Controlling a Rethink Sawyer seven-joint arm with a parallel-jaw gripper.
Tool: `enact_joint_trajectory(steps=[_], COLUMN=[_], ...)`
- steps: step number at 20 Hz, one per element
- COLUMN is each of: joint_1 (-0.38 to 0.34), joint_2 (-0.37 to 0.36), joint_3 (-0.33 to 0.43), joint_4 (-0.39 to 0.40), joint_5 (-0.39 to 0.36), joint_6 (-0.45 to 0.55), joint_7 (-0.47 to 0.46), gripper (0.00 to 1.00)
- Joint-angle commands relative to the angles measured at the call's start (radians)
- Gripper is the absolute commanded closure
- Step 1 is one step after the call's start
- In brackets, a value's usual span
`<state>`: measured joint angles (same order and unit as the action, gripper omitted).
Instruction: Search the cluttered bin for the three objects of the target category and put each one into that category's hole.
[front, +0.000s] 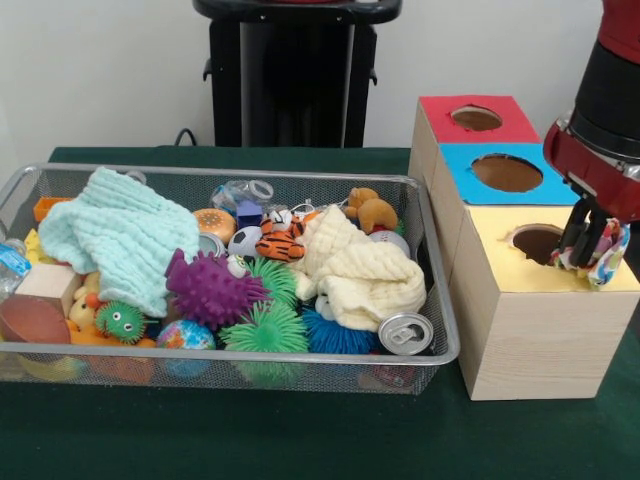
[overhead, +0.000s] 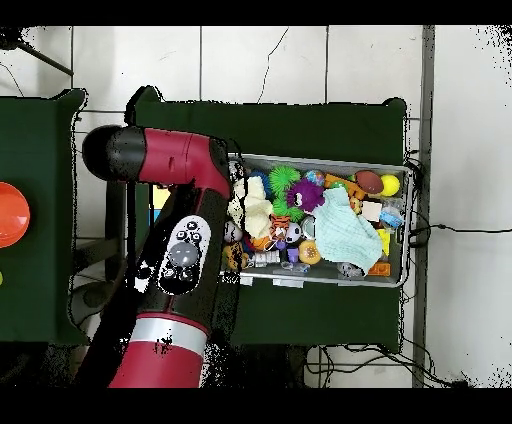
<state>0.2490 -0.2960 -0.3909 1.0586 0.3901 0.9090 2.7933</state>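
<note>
while over yellow box hole (front: 538, 243), end effector (front: 585, 255) grips fabric bundle (front: 604, 252).

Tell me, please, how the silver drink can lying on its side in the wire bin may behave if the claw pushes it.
The silver drink can lies on its side at the silver wire mesh bin's corner, so it would probably roll. It looks thin-walled, likely light and easily dented. The cream cloth beside it may stop it.
</note>
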Motion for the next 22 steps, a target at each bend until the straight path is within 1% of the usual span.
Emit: enact_joint_trajectory(steps=[1, 3, 10, 22], joint_1=[-0.006, -0.015, -0.066, -0.110], joint_2=[-0.048, -0.073, -0.098, -0.121], joint_3=[0.114, 0.116, 0.140, 0.168], joint_4=[0.127, 0.167, 0.231, 0.267], joint_5=[0.020, 0.012, -0.017, -0.060], joint_6=[0.054, 0.047, -0.002, -0.026], joint_7=[0.082, 0.049, -0.046, -0.094], gripper=[1.00, 1.00, 1.00, 1.00])
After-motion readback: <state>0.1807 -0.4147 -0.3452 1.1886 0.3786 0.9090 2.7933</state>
